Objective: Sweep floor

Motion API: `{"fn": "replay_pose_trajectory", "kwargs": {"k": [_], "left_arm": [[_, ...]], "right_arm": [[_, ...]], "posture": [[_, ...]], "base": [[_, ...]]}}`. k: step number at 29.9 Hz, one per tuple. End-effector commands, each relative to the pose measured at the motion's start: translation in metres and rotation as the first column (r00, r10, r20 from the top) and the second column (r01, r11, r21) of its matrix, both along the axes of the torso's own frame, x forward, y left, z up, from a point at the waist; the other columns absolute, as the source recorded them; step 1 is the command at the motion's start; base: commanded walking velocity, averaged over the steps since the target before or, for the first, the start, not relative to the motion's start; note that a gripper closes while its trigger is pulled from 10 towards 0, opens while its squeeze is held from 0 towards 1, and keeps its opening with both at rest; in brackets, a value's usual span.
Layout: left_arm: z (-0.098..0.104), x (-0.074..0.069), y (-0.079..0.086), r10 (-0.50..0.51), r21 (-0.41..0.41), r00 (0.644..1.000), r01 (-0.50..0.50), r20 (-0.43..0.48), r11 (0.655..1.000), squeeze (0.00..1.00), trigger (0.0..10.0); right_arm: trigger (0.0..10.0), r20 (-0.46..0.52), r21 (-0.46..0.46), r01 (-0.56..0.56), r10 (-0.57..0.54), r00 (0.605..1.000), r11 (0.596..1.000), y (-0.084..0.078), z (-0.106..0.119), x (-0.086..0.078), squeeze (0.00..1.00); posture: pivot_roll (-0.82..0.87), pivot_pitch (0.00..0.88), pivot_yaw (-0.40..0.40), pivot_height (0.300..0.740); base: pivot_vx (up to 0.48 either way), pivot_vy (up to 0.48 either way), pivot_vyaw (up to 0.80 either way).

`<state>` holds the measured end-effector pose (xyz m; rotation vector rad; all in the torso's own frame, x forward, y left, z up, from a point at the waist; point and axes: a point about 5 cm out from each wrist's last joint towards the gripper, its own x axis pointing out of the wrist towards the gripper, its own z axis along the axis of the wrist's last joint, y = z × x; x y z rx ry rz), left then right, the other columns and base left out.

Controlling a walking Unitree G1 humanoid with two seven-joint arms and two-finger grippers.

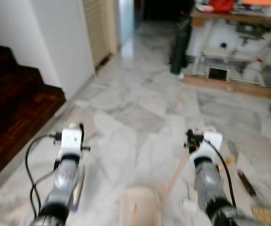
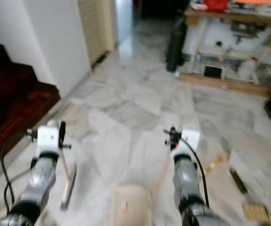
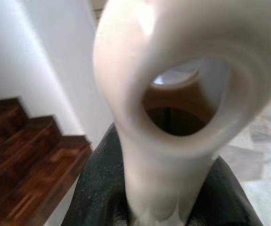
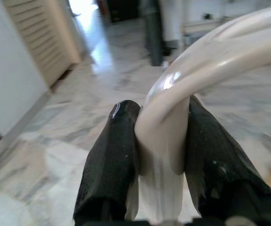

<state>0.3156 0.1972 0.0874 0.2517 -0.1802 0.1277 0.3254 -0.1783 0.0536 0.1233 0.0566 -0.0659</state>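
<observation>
Gripping a cream handle (image 4: 173,113), the right gripper (image 4: 161,141) has its two black fingers (image 4: 111,160) clamped on either side of it; the handle arcs up and away past them. Below that arm a thin stick (image 1: 175,176) slants down to a cream dustpan (image 1: 137,207) on the marble floor (image 1: 140,103). The left gripper (image 3: 163,202) is clamped on a cream ringed handle end (image 3: 182,94), with a broom stick (image 2: 69,176) running down under it to the floor. Left of the left gripper are dark wooden stairs (image 1: 12,108) and a white wall (image 1: 64,42). Far ahead of the right gripper stands a cluttered table (image 1: 239,19).
</observation>
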Motion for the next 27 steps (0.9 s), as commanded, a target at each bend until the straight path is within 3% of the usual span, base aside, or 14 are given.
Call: {"fn": "replay_pose_trajectory", "kwargs": {"k": [1, 27], "left_arm": [[0.0076, 0.0033, -0.0051, -0.013, 0.002, 0.999, 0.013, 0.038, 1.0, 0.0, 10.0], [0.0089, 0.0063, -0.0124, -0.019, -0.022, 0.998, 0.02, 0.053, 1.0, 0.0, 10.0]], "right_arm": [[10.0, 0.032, 0.013, 0.009, -0.009, 0.999, 1.0, -0.0011, 0.0071, 0.0041, 0.0], [10.0, 0.051, 0.013, -0.027, 0.026, 0.998, 1.0, 0.0049, 0.0157, 0.0116, 0.0]], "posture": [[0.03, 0.0, 0.061, 0.74], [0.03, 0.0, 0.038, 0.74]], "base": [[0.0, 0.0, -0.8], [0.0, 0.0, -0.8]]}}
